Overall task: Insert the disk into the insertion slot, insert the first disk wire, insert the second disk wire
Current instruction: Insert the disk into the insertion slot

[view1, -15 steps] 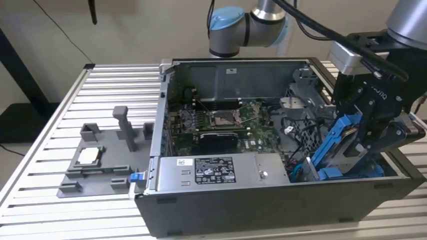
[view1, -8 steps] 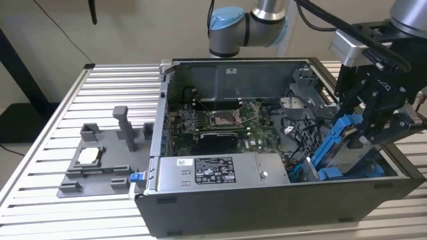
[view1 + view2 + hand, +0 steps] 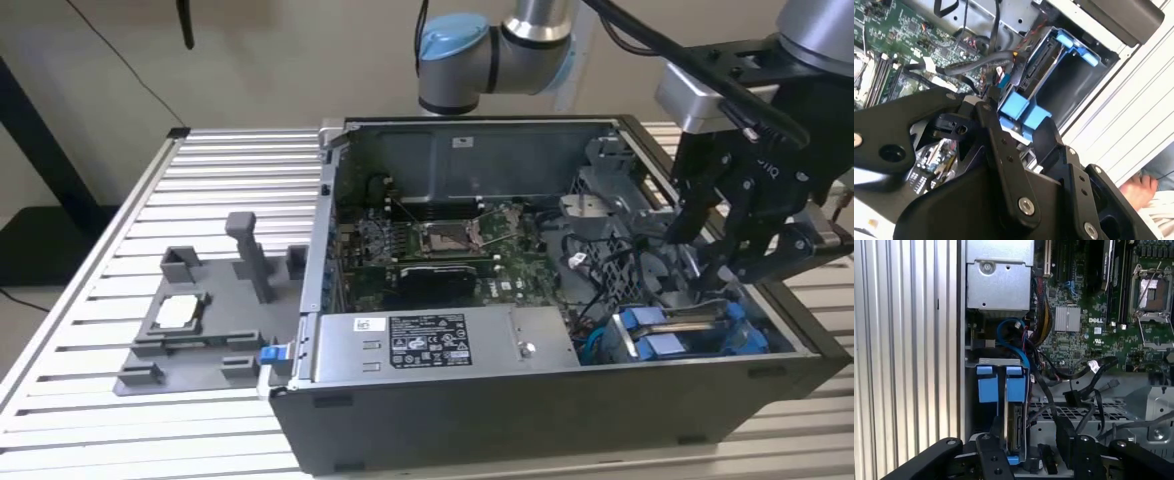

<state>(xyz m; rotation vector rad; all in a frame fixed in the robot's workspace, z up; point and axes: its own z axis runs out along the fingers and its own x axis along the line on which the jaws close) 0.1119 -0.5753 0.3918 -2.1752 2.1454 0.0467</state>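
Hand (image 3: 721, 268) hangs spread and empty, as far as shows, just above the slot (image 3: 663, 346) in the case (image 3: 534, 420) corner by the counter (image 3: 227, 170) edge on the exterior view's right. In the slot the disk (image 3: 1016, 432) stands between blue tabs (image 3: 985, 385); loose wires (image 3: 1072, 399) lie beside it. Judged: disk step done, first-wire step under way. Next move calls for a clean grip on one connector among crowded cables.

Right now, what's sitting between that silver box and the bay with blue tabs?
In the first wrist view, a looped blue cable and a bundle of wires cross the gap between the silver box and the insertion slot.
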